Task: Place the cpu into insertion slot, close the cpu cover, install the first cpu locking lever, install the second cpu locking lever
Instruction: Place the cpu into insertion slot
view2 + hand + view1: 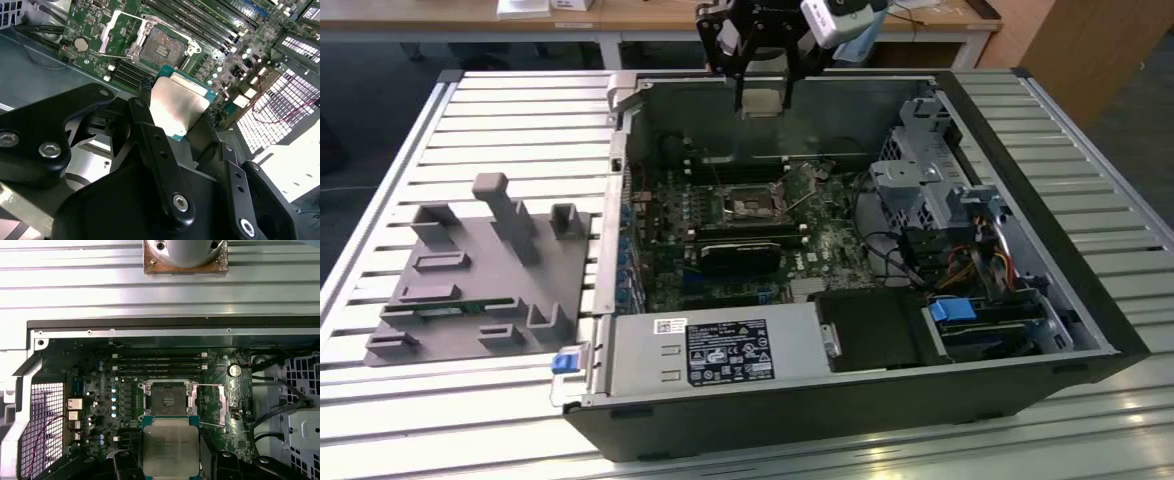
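Second wrist view: my end effector (177, 107) pinches the cpu (180, 97) by two opposite edges, poised well above the uncovered insertion slot (161, 48); light, rigid and likely fragile underneath, it is best held by those edges.

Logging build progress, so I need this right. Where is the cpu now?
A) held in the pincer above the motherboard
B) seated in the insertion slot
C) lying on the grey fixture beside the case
A: the pincer grips the cpu above the motherboard, and the insertion slot lies bare with its pins showing.
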